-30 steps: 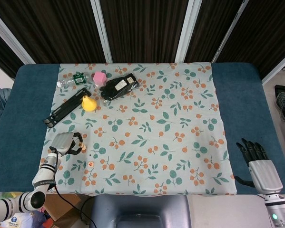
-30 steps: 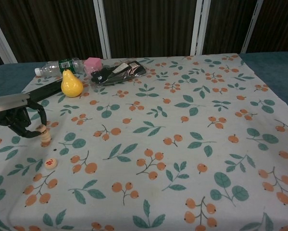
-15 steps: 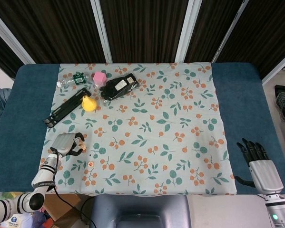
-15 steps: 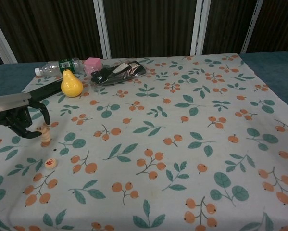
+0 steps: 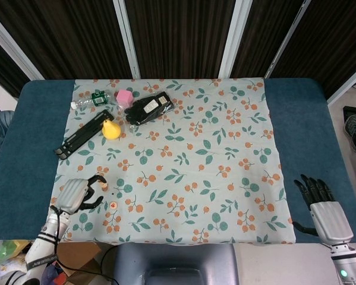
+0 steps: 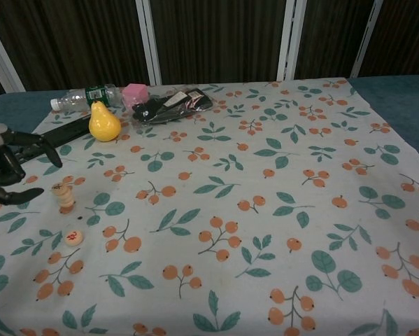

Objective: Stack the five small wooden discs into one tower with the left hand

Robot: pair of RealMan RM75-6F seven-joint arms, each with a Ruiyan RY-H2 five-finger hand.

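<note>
A short tower of small wooden discs [image 6: 64,197] stands near the cloth's left edge; in the head view the tower [image 5: 104,186] is a small pale spot. One loose disc with a red mark [image 6: 73,237] lies just in front of it, and the same disc [image 5: 113,205] shows in the head view. My left hand [image 5: 76,195] hangs to the left of the tower, fingers spread, holding nothing. In the chest view this left hand [image 6: 5,166] sits at the left edge. My right hand [image 5: 316,200] rests open at the table's right front, far from the discs.
A yellow pear [image 6: 104,122], a black bar [image 5: 82,133], a plastic bottle [image 6: 83,97], a pink cube [image 6: 133,94] and a black pouch [image 6: 173,103] lie at the back left of the flowered cloth [image 5: 183,160]. Blue table [image 5: 308,119] borders the cloth.
My left hand has let go of the tower and drawn back to the left and toward me, its fingers opening. The tower stays standing. The right hand has barely moved.
</note>
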